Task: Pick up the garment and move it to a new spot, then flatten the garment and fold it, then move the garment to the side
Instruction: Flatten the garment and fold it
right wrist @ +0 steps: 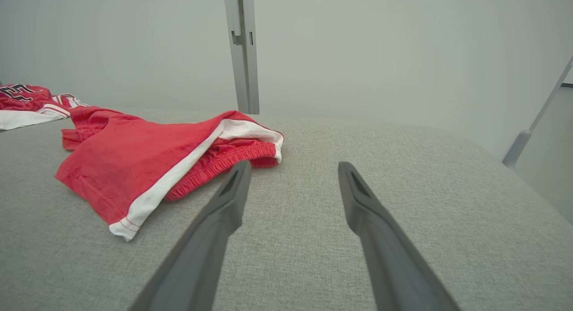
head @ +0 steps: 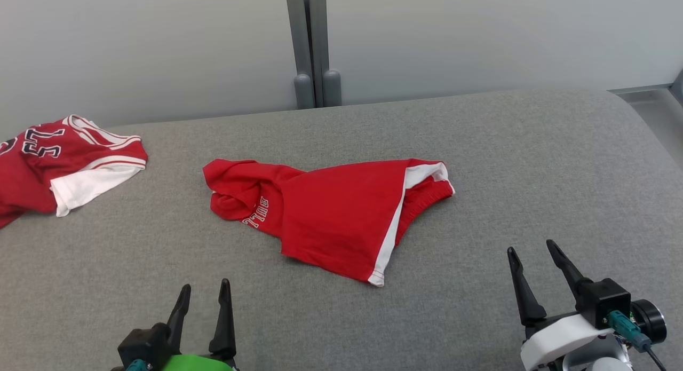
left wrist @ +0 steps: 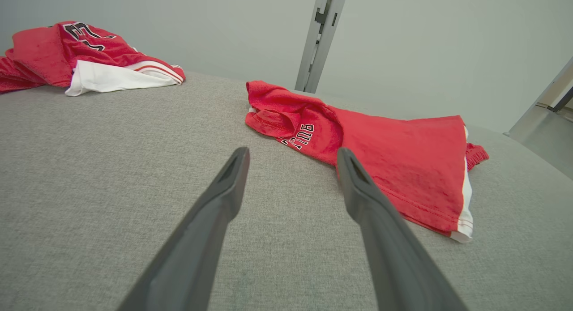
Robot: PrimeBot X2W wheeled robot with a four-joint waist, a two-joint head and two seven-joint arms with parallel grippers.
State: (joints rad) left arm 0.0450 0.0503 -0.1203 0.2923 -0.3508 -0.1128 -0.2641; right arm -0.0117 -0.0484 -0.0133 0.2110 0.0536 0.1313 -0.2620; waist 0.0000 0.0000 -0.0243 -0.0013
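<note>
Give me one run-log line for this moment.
stage: before pickup | red shorts: crumpled on grey upholstered surface, untouched | red jersey: far left | left gripper: open, empty | right gripper: open, empty

I see the red shorts [head: 331, 216] lying crumpled, partly folded over themselves, in front of the grey post [head: 312, 45]. A white stripe edges one side; white lettering marks the bunched end left of the post.

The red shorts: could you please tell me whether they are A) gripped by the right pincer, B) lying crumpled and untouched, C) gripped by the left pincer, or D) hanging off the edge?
B: the red shorts lie crumpled on the grey surface, with the left pincer and right pincer both open and short of them.
</note>
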